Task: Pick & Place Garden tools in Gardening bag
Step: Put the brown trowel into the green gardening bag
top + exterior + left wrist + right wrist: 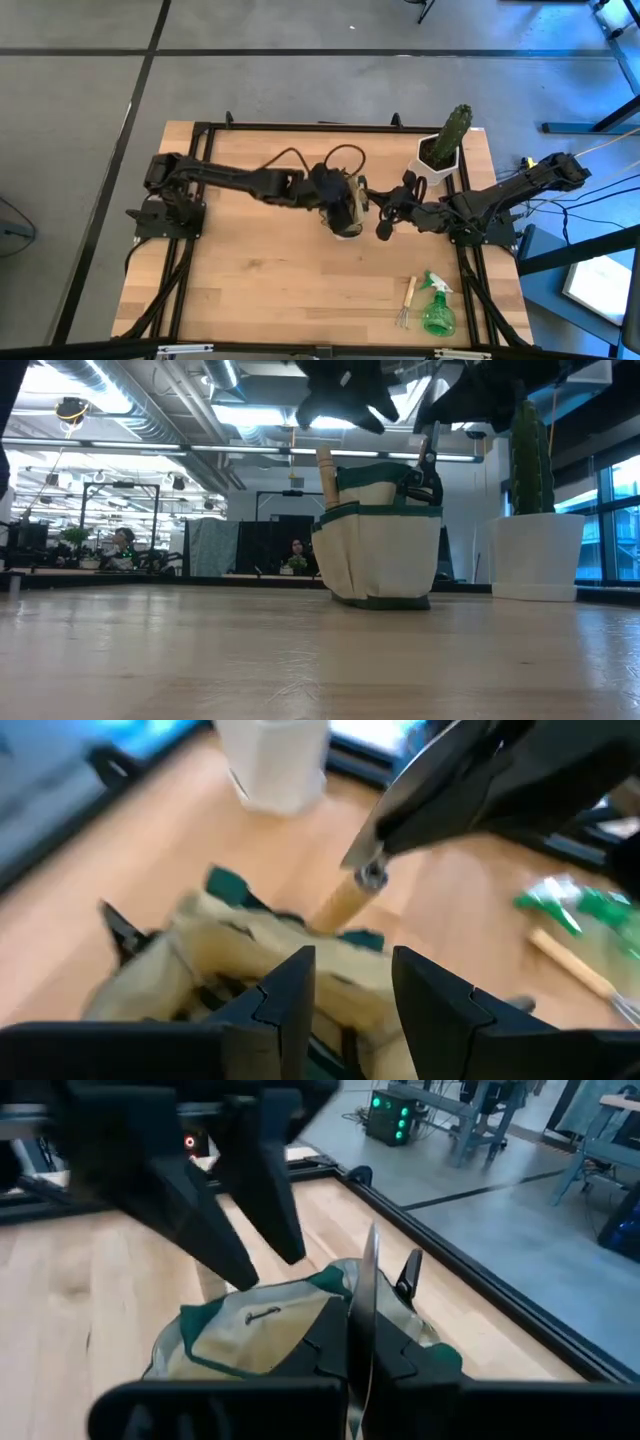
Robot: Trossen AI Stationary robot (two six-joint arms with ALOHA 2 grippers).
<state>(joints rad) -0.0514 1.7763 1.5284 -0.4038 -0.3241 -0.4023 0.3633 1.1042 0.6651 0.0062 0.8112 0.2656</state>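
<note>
The beige and green gardening bag (380, 545) stands on its base mid-table, black pruner handles (428, 470) sticking out of it. My right gripper (358, 1380) is shut on a trowel with a metal blade (430, 780). The trowel's metal blade slants down toward the bag's mouth (200, 960). My left gripper (352, 985) is open right above the bag's rim. A wooden-handled hand fork (407, 300) and a green spray bottle (437, 308) lie flat near the table's near right corner. My right gripper pinches the trowel's blade (366, 1290) by its flat faces between the two fingers, the blade showing edge-on. The fingers come from the table's right, slanting down, along the tool. The trowel is tilted, blade tip lowest, at the bag's opening. My left gripper: I cannot tell whether its fingers touch the bag.
A cactus in a white hexagonal pot (440, 150) stands at the far right, close behind my right arm. Bare wooden tabletop (260, 280) stretches across the near left. People sit in the room beyond the table.
</note>
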